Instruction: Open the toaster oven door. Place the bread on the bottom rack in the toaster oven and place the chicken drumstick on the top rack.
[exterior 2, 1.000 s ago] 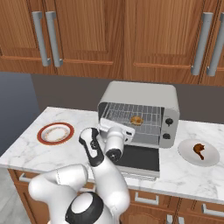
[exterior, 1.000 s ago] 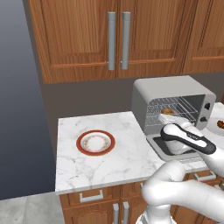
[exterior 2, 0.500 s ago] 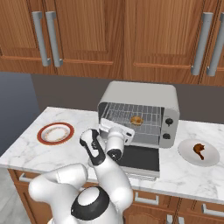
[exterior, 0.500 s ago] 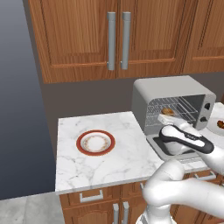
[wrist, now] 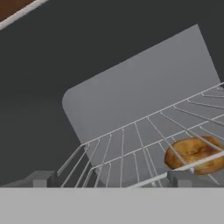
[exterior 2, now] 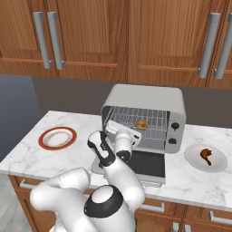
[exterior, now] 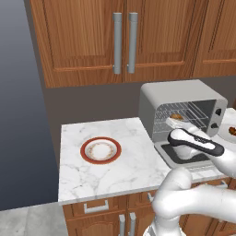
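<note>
The toaster oven (exterior 2: 145, 97) (exterior: 184, 94) stands open, its door (exterior 2: 147, 164) folded down flat on the counter. Inside, the bread (exterior 2: 141, 124) (wrist: 194, 154) (exterior: 176, 117) lies on what looks like the bottom rack (exterior 2: 152, 131), seen through the wires of the top rack (wrist: 131, 144). My gripper (exterior 2: 129, 131) (wrist: 111, 179) hovers open at the left front of the oven mouth, above the door, holding nothing. The chicken drumstick (exterior 2: 206, 156) rests on a white plate (exterior 2: 217, 164) to the right of the oven.
A red-rimmed plate (exterior 2: 57, 137) (exterior: 101, 150) sits on the marble counter (exterior: 92, 175) left of the oven. Wooden wall cabinets (exterior: 124, 37) hang above. The counter's left end drops off beside a dark wall.
My hand has edged slightly up and toward the oven opening, fingers still wide. The bread, drumstick and door have not moved.
</note>
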